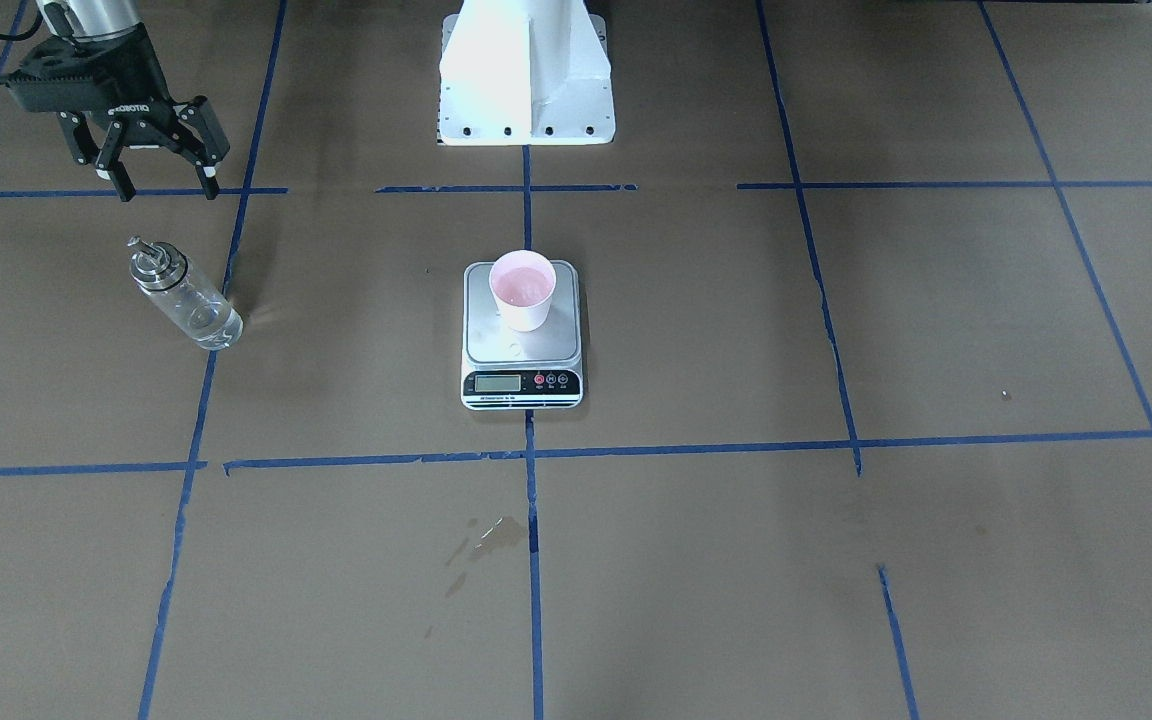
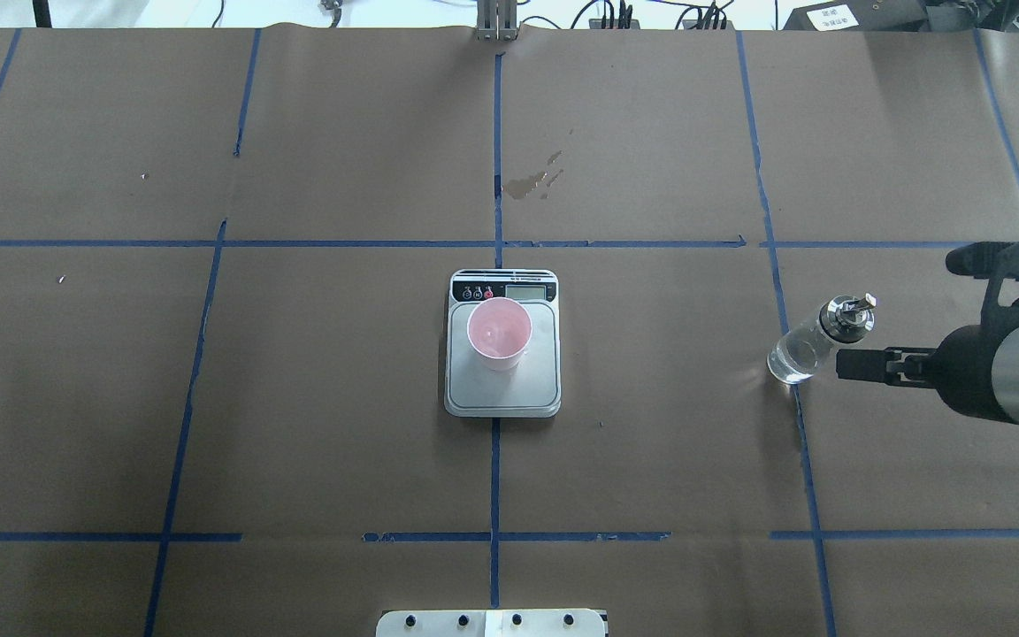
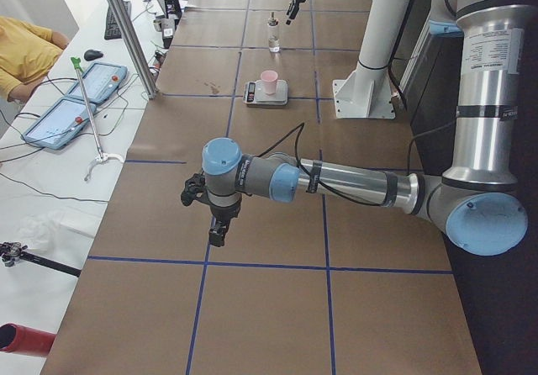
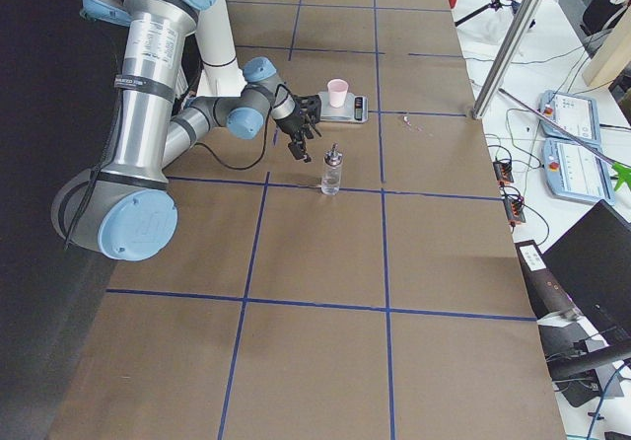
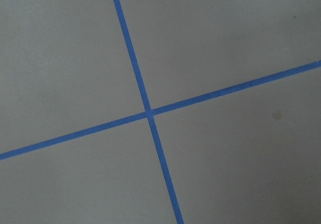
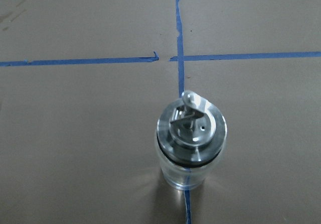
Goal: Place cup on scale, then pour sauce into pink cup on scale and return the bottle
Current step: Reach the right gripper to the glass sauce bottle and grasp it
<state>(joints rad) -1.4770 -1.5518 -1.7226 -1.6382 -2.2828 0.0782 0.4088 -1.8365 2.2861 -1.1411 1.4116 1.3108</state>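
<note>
Cup (image 1: 522, 288) on the scale (image 1: 496, 342), right in the middle of the desk (image 1: 836, 560). It stands upright on the steel platform, well inside its edges, pink inside facing up. The scale's black display strip is on the far side from the robot's base.

Over to the robot's right side of the desk: the bottle (image 1: 186, 298) stands upright on its own, planted on a blue tape line (image 1: 204, 400), well apart from the scale. The metal pourer cap is on top, and the right wrist camera looks straight down onto it. How much sauce is in the glass, I can't make out.

The right gripper (image 1: 166, 186) hangs in the air near the bottle, a little above it and on the robot's side. Its fingers (image 1: 124, 185) are spread wide with nothing between them and are clear of the glass.

The left gripper (image 3: 216, 234) is out at the far left end of the desk, pointing down over bare brown paper, well away from scale and bottle. Only the side camera catches it, and its fingers are spread wide. Its wrist camera shows just a crossing of blue tape.

A small dark stain (image 1: 494, 535) marks the paper beyond the scale.
</note>
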